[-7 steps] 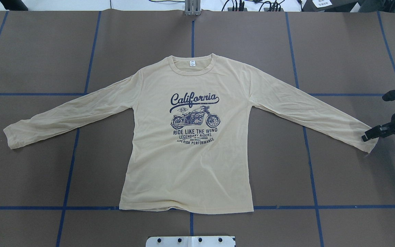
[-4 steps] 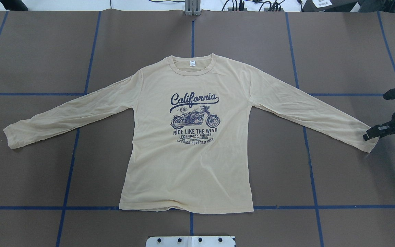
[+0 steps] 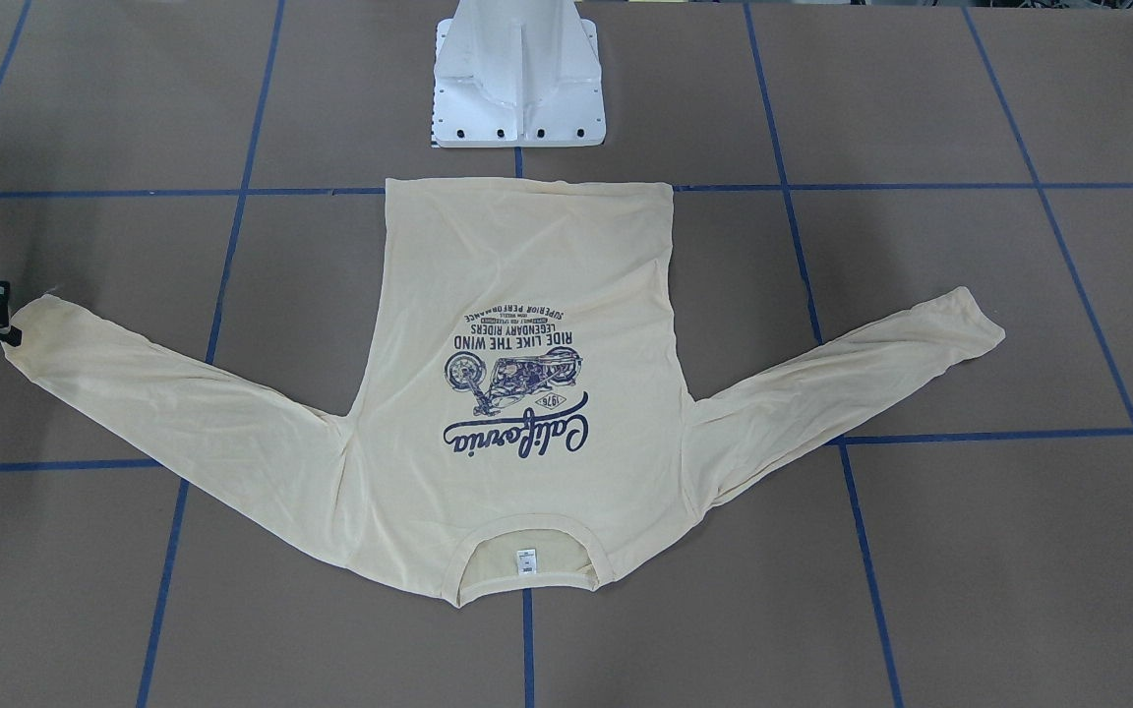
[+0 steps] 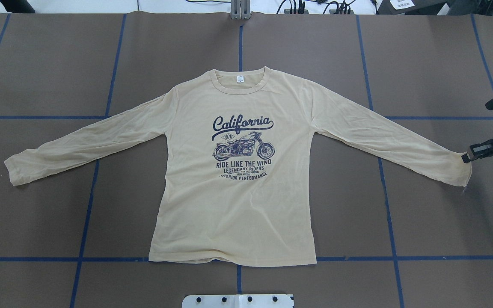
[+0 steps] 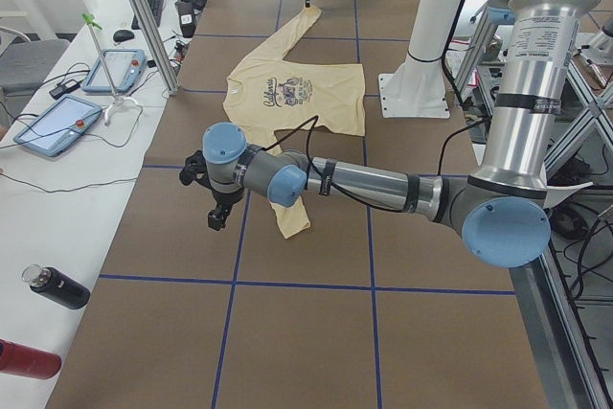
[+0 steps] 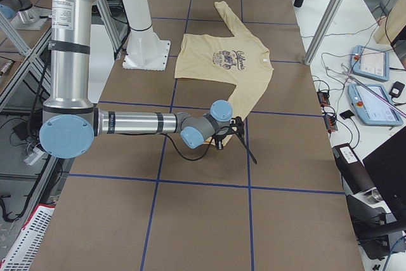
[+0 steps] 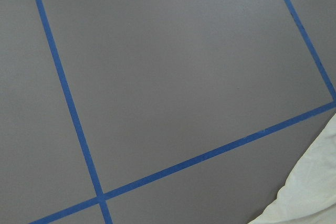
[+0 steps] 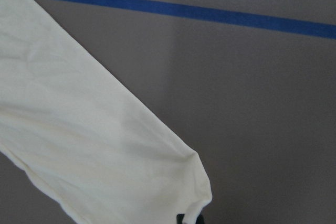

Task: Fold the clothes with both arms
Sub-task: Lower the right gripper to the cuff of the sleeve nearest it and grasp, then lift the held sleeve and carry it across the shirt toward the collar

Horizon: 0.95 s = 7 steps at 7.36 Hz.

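The cream-yellow long-sleeved shirt [image 4: 238,205] lies flat and print-up on the brown table, sleeves spread; it also shows in the front view [image 3: 527,265]. My right gripper [image 4: 465,158] is at the end of the sleeve on the overhead view's right and is shut on the cuff's far corner, which is drawn toward it. The right wrist view shows that sleeve [image 8: 79,145] with a dark fingertip [image 8: 186,219] at the cuff corner. My left gripper [image 5: 216,220] hangs beyond the other cuff [image 4: 13,171], apart from it; I cannot tell whether it is open or shut.
The white pedestal base [image 3: 517,79] stands just behind the shirt's hem. Blue tape lines [image 4: 88,188] grid the table. A side table beyond the shirt's collar holds tablets [image 5: 57,124] and a dark bottle [image 5: 57,286].
My right gripper has moved toward the far side and slightly outward, and the cuff's corner has followed it, so the sleeve end now stands straighter. The rest of the shirt has not moved.
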Motion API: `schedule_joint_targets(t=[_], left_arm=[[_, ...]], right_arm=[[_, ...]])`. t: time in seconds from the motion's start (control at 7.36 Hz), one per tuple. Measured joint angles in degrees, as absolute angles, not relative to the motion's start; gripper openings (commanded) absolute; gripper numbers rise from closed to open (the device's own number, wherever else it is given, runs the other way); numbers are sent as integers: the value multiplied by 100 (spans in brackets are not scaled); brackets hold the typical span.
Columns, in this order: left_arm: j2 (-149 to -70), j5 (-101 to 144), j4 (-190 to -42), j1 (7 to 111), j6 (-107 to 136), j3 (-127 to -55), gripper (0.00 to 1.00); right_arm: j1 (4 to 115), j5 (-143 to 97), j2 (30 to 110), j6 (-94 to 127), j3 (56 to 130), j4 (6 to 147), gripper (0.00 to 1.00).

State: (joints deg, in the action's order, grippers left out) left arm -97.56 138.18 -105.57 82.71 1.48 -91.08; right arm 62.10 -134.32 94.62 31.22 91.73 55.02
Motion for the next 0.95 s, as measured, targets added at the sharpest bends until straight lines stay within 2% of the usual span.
schedule_joint_targets(t=[0.27,0.54,0.95], left_arm=[[-9756,13832,-10550,8270,149,-9090,100],[-9756,13834,-10539,8270,159,-9075,100],[-9763,13840,-10560,8270,476,-9078,100]], right_arm=[[6328,-13804,9263,3442,9601,5726,0],[6395,-14205,8424,4444,9680,5778,0],[6194,-14261,6888,5785,9252,5773,0]])
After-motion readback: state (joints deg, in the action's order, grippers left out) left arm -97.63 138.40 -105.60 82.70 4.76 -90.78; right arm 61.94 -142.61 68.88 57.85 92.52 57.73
